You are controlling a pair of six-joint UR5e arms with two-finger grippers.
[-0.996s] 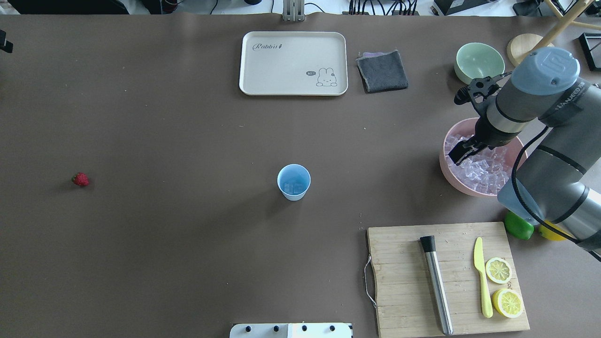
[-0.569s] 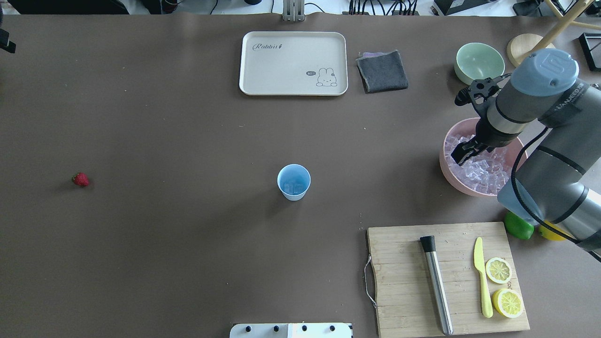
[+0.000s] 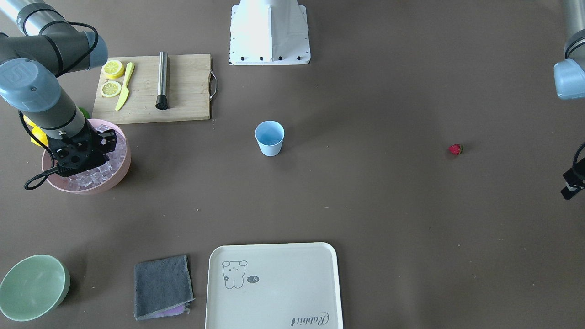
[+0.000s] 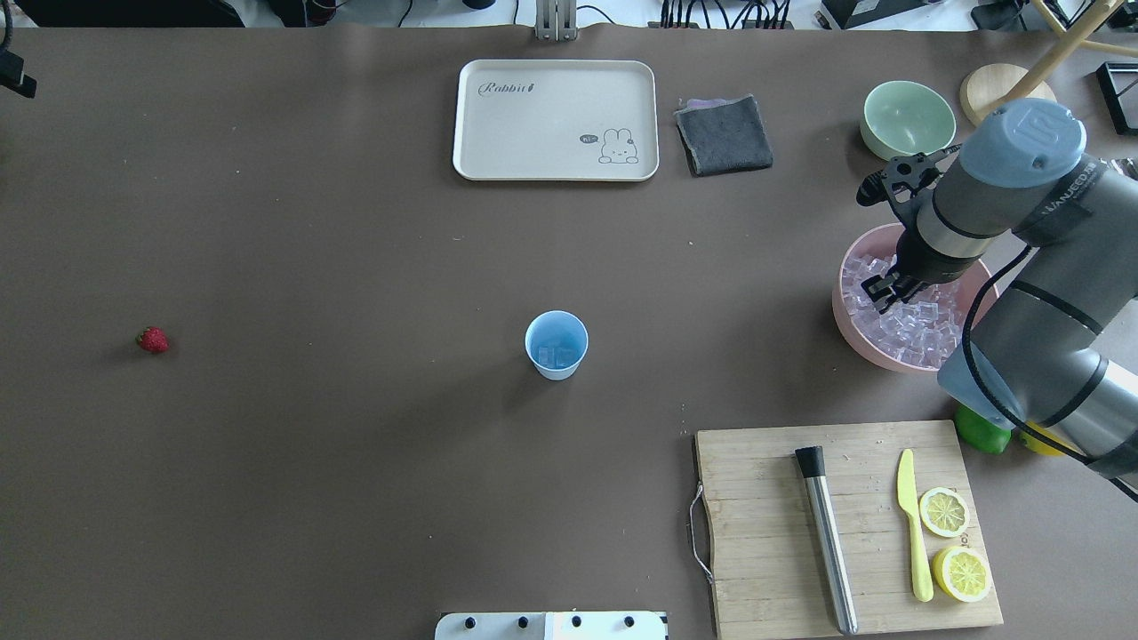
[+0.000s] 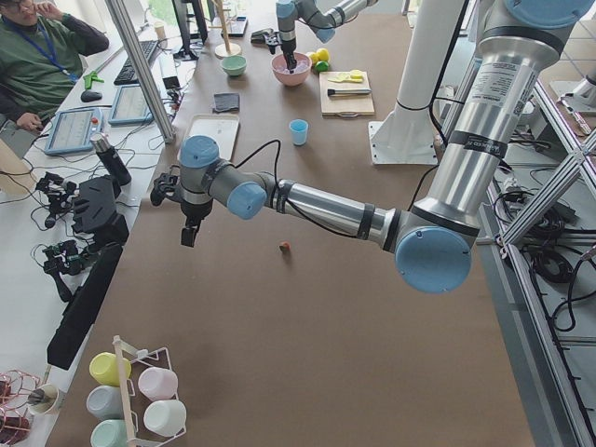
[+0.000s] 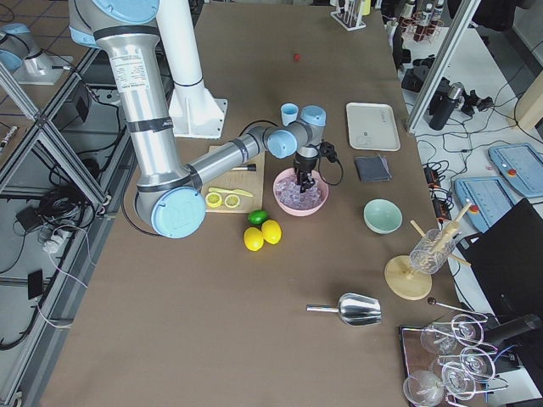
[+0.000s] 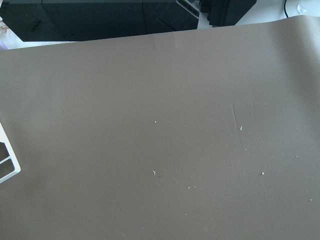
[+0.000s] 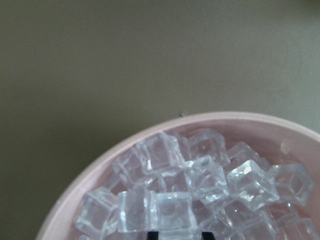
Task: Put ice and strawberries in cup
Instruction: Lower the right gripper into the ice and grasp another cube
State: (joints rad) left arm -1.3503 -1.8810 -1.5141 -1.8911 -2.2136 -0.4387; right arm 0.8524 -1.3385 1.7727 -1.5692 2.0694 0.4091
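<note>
Ice cubes (image 4: 916, 329), small, clear and glassy, fill the round pink plastic bowl (image 4: 840, 311) at the right side of the overhead frame. My right claw (image 4: 880, 292) stands with its tips down among them, in the left part of the heap, near the bowl's rim. In the right wrist view the cubes lie piled directly under the claw. Two dark fingertips show there, with a gap between them, at the bottom edge of the frame, but I cannot tell if the jaws are pressing on a cube.

A few more cubes lie at the bottom of the small light-blue tapered plastic cup (image 4: 556, 345). It stands upright at the centre of the overhead frame, well apart from the bowl and from both claws.

At the middle left of the same frame, the tiny red strawberry (image 4: 152, 340) with a dark greenish end lies alone on the brown table (image 4: 356, 489), far from the cup.

My left claw (image 3: 571, 183) shows only as a dark piece at the right edge of the front-facing frame, well apart from the strawberry. Whether it is released or clenched, I cannot tell. Its wrist view looks down on the brown table surface.
</note>
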